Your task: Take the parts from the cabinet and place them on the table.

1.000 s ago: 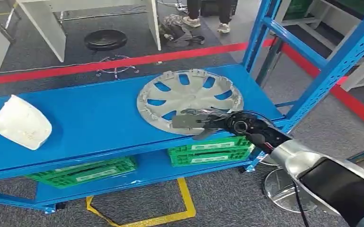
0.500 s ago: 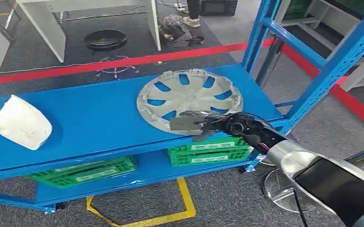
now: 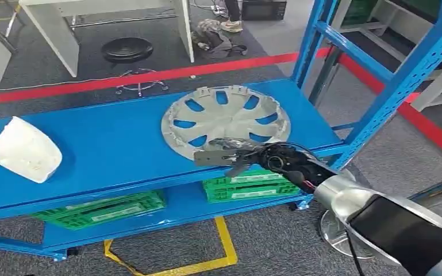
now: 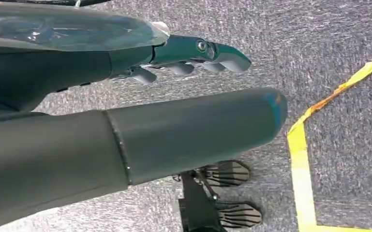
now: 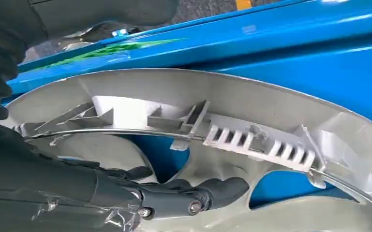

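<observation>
A silver hubcap (image 3: 225, 118) lies inner side up on the blue cabinet shelf (image 3: 109, 144), toward its right end. My right hand (image 3: 233, 156) sits at the hubcap's near rim, its fingers (image 5: 193, 193) stretched flat over the hubcap (image 5: 232, 106) inside and the thumb lower, by the shelf edge. The fingers are not curled around the rim. A white moulded part (image 3: 26, 149) rests at the shelf's left end. My left hand (image 4: 193, 121) hangs over the grey floor with straight fingers (image 4: 208, 50), holding nothing.
Green crates (image 3: 252, 183) (image 3: 100, 208) stand on the lower shelf. Blue uprights (image 3: 405, 77) rise at the right. A round stool base (image 3: 339, 230) sits under my right arm. Yellow tape (image 3: 207, 265) marks the floor. A black stool (image 3: 127, 48) and a person's shoe (image 3: 230, 24) lie beyond.
My right hand has slid to the left along the hubcap's near rim. The view has shifted slightly; the hubcap has moved slightly to the left, and the white part lies where it was.
</observation>
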`<action>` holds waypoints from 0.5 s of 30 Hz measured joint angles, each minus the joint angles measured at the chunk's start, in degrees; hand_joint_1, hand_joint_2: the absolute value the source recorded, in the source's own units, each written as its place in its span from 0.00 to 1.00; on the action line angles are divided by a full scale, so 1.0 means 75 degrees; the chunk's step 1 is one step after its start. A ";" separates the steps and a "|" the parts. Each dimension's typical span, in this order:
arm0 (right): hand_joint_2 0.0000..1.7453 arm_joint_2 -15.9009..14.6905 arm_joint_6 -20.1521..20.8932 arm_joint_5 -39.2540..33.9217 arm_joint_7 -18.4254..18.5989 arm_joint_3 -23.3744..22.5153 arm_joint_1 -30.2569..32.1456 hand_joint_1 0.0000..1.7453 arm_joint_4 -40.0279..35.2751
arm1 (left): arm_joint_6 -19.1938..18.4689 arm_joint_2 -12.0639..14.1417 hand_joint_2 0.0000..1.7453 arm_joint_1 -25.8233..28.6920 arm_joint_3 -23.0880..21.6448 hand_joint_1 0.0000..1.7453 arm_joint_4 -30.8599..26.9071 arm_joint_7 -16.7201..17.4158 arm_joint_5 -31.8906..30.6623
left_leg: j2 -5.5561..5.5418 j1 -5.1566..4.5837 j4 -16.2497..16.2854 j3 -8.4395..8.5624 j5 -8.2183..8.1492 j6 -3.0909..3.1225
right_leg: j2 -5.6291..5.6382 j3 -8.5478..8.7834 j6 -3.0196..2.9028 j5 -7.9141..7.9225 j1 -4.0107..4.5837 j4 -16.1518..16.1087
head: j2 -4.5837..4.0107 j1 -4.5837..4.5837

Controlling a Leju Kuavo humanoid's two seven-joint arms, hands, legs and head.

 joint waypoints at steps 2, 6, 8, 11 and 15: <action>1.00 0.0062 -0.0029 0.0047 0.0018 0.0058 0.0016 0.01 -0.0020 | 0.0000 -0.0009 0.00 0.0000 0.0000 0.00 -0.0003 0.0000 0.0003 | 0.0000 0.0000 -0.0001 0.0002 0.0000 0.0000 | 0.0001 0.0002 0.0000 0.0000 0.0001 0.0000 | 0.0000 0.0000; 1.00 0.0196 -0.0070 0.0128 -0.0014 0.0128 0.0028 1.00 -0.0020 | 0.0000 -0.0020 0.00 0.0001 0.0000 0.00 0.0000 0.0000 0.0003 | 0.0000 0.0001 -0.0001 0.0003 0.0000 0.0000 | 0.0000 0.0003 -0.0001 0.0000 0.0002 0.0001 | 0.0000 0.0003; 1.00 0.0233 -0.0073 0.0128 -0.0017 0.0149 0.0026 1.00 -0.0020 | 0.0000 -0.0017 0.00 0.0003 0.0000 0.00 0.0000 0.0000 0.0009 | 0.0000 0.0001 -0.0001 0.0003 0.0000 0.0000 | 0.0000 0.0005 -0.0001 0.0000 0.0002 0.0000 | 0.0000 0.0003; 1.00 0.0283 -0.0055 0.0131 -0.0032 0.0175 0.0030 1.00 -0.0020 | 0.0000 -0.0018 0.00 0.0005 0.0000 0.00 0.0000 0.0000 0.0020 | 0.0000 0.0000 -0.0001 0.0004 0.0000 0.0000 | 0.0000 0.0005 -0.0001 0.0000 0.0001 0.0000 | 0.0000 0.0003; 1.00 0.0330 -0.0006 0.0131 -0.0032 0.0184 0.0020 1.00 -0.0020 | 0.0000 -0.0017 0.00 0.0014 0.0000 0.00 0.0000 0.0000 0.0023 | -0.0005 0.0000 0.0000 0.0002 0.0000 0.0000 | -0.0009 0.0006 0.0000 -0.0001 0.0001 0.0000 | 0.0000 0.0003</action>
